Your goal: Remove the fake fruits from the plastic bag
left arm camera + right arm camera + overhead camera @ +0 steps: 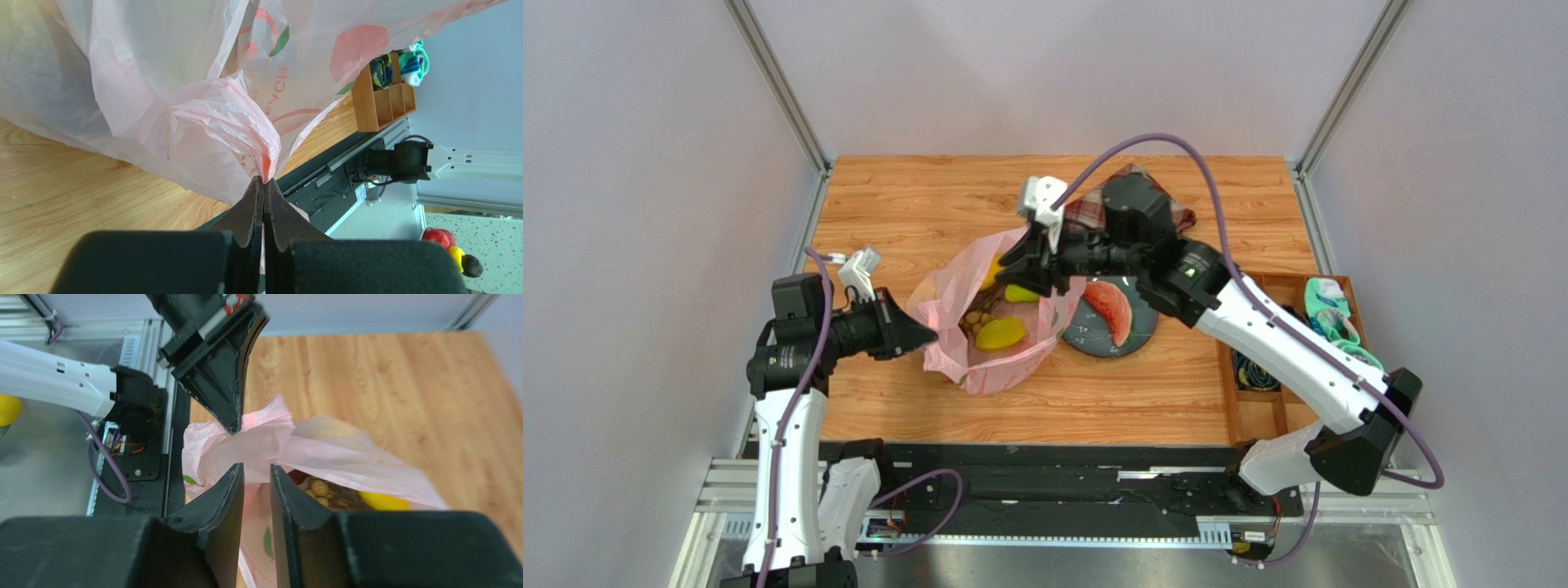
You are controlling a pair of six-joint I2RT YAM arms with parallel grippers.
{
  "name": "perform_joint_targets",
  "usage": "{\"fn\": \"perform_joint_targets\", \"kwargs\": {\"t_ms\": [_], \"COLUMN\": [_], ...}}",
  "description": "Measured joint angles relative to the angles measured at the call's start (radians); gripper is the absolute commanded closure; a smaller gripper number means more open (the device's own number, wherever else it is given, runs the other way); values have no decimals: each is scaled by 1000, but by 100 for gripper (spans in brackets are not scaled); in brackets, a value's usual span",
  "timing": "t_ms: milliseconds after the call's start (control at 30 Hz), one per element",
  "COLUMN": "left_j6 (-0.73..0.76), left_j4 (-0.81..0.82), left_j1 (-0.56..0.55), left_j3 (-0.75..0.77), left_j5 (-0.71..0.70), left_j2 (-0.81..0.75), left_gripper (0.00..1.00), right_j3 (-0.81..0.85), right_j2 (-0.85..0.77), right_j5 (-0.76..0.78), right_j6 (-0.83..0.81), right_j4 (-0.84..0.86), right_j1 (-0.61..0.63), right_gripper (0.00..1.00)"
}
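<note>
The pink plastic bag [979, 361] lies on the table, its mouth open toward the top. Inside show a green-yellow pear [1001, 333], a yellow fruit [1020, 294] and a brownish grape bunch [976, 321]. My left gripper [925, 333] is shut on the bag's left rim; the film is pinched at its tips [265, 180]. My right gripper [1020, 276] hovers at the bag's mouth with its jaws a small way apart [255, 471] and nothing between them. Beyond it the right wrist view shows the bag [344, 456], the grapes [325, 491] and a yellow fruit [383, 502]. A pink-red slice [1112, 312] lies on the dark plate [1143, 335].
A red plaid cloth [1085, 211] lies under my right arm at the back. A wooden divided tray [1247, 410] with rolled socks [1326, 300] stands at the table's right edge; the left wrist view also shows the tray [383, 101].
</note>
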Motion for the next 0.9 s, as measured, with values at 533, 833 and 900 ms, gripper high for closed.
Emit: {"fn": "perform_joint_targets", "kwargs": {"t_ms": [533,833,900], "left_j6": [-1,-1,-1], "left_j4": [-8,-10,-10], "left_j1": [0,0,0], "left_j3": [0,-21,-23], "left_j5": [0,-4,-4], "left_j2": [-10,0,13], "left_gripper": [100,100,100], "right_j3": [-118,-168,-166], "right_j2": [420,418,419], "right_j5": [275,505,558], "right_j6": [342,357,354], "right_j4": [17,105,120], "right_j1": [-37,97,103], "right_gripper": [46,2,1]}}
